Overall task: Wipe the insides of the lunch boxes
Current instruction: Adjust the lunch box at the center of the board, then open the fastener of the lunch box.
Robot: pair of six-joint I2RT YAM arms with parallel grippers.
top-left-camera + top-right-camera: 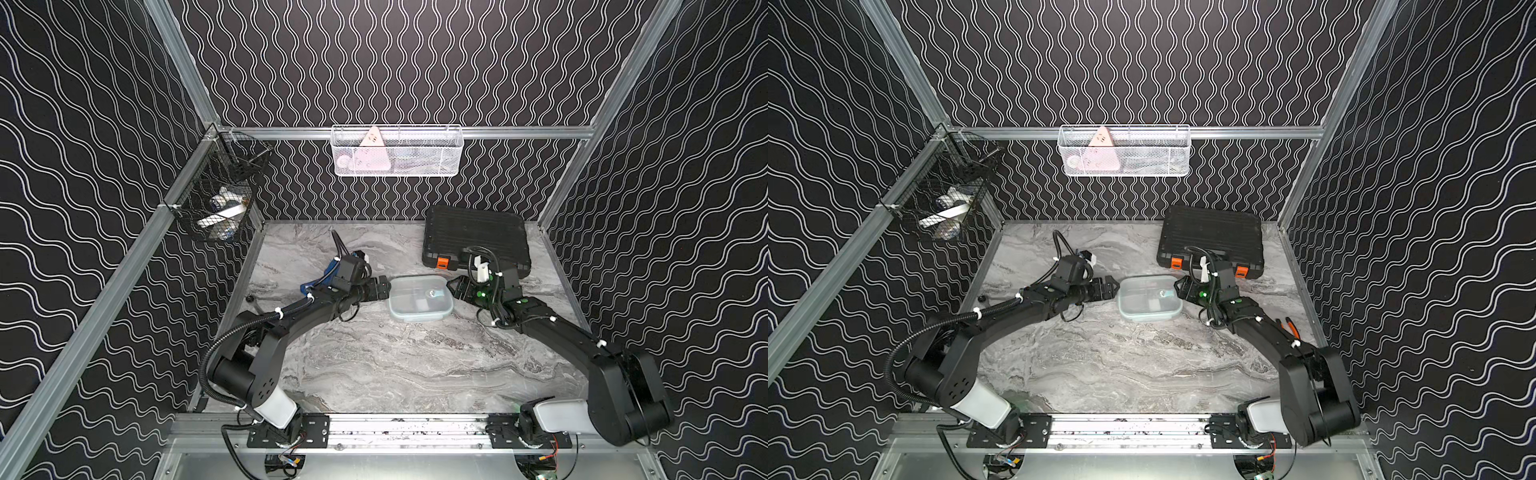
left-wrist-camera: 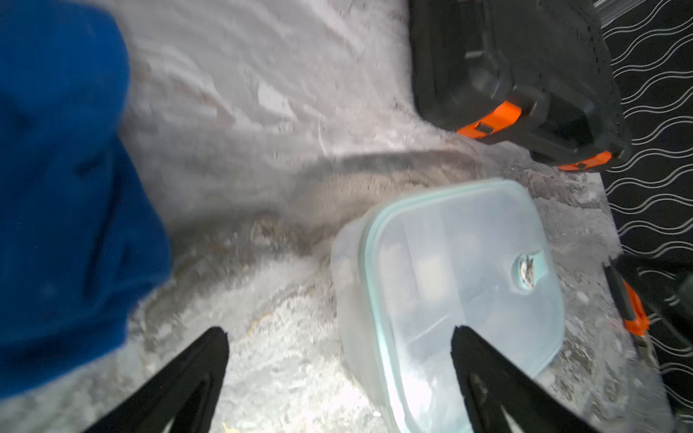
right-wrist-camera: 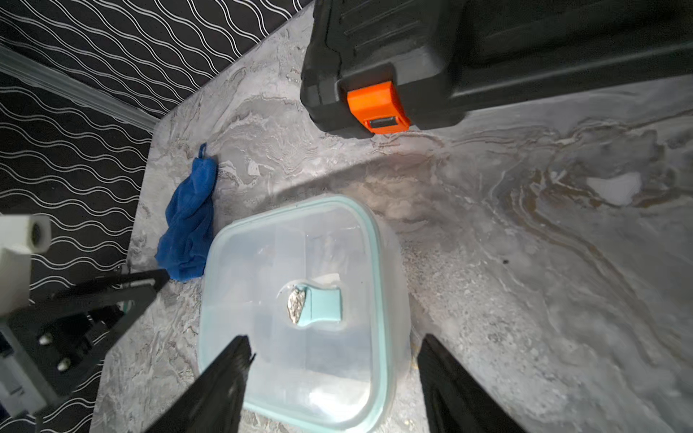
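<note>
On the tabletop [image 1: 395, 365], central and nearer the back edge, the lunch box [image 1: 419, 298] sits lidded, just before the black case [image 1: 476, 237]. Left gripper [image 1: 385, 287] and right gripper [image 1: 454, 289] flank its ends, both jaws spread wide, holding nothing. Blue cloth [image 3: 189, 228] lies leftward.

Black case [image 1: 473, 232] stands behind lunch box [image 1: 419, 299]; front tabletop [image 1: 395, 365] free.

Just ahead of the jaws of the right gripper [image 3: 334, 339], the lunch box [image 3: 300, 255] is smooth, translucent plastic. Beyond them: soft blue cloth [image 3: 189, 225], a matt ribbed black plastic case [image 3: 487, 56], a marbled satin tabletop [image 3: 525, 225].
</note>
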